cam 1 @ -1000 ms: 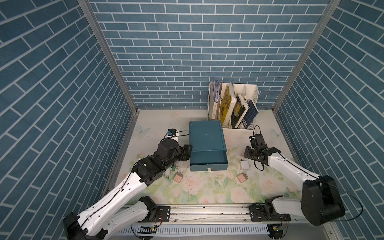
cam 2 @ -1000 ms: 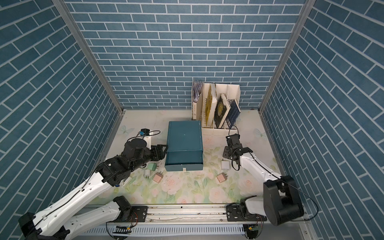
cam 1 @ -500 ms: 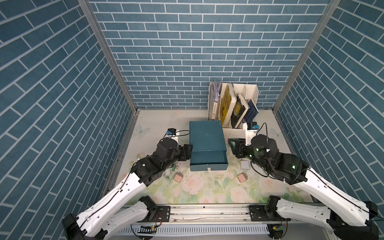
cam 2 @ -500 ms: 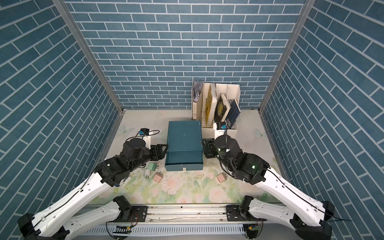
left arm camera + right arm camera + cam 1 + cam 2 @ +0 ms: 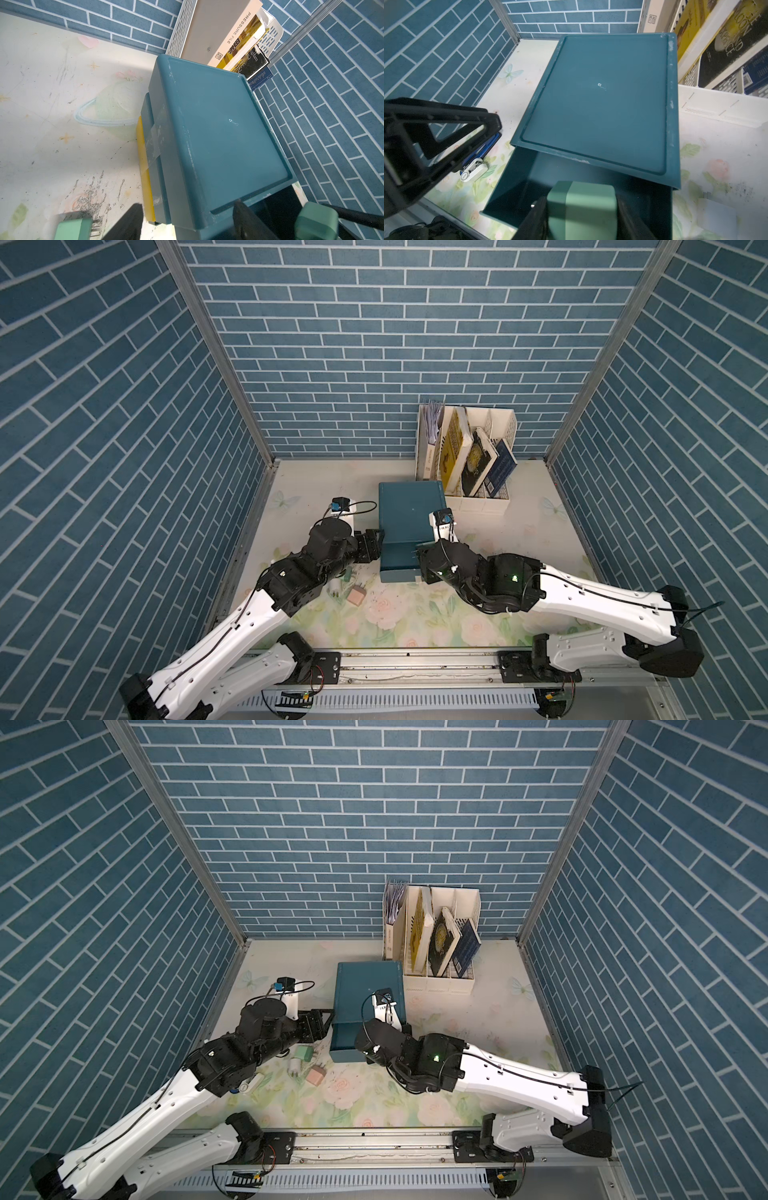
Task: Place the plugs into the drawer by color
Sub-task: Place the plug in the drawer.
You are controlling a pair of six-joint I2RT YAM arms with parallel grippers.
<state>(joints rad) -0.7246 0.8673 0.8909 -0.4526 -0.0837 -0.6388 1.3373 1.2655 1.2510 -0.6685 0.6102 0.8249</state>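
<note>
The drawer (image 5: 409, 512) is a dark teal cabinet, and its top drawer (image 5: 508, 182) is pulled out toward the front. Above that tray hangs my right gripper (image 5: 581, 214), shut on a mint green plug (image 5: 583, 197). My left gripper (image 5: 187, 216) stands open at the cabinet's front left corner, one finger (image 5: 124, 222) beside the wall and the other at the top edge. On the mat left of the pulled-out tray lie a green plug (image 5: 303, 1052), a white plug (image 5: 295, 1065) and a pink plug (image 5: 316, 1075). My right arm hides the mat to the right of the cabinet.
A white file rack (image 5: 482, 502) of books stands at the back right, touching the cabinet's rear corner. A blue-and-white stapler-like object (image 5: 477, 164) lies on the floral mat under my left arm. Brick-patterned walls close in three sides.
My right arm has swung from the cabinet's right side to above the pulled-out drawer, carrying the green plug. The left arm has stayed at the cabinet's left corner.
</note>
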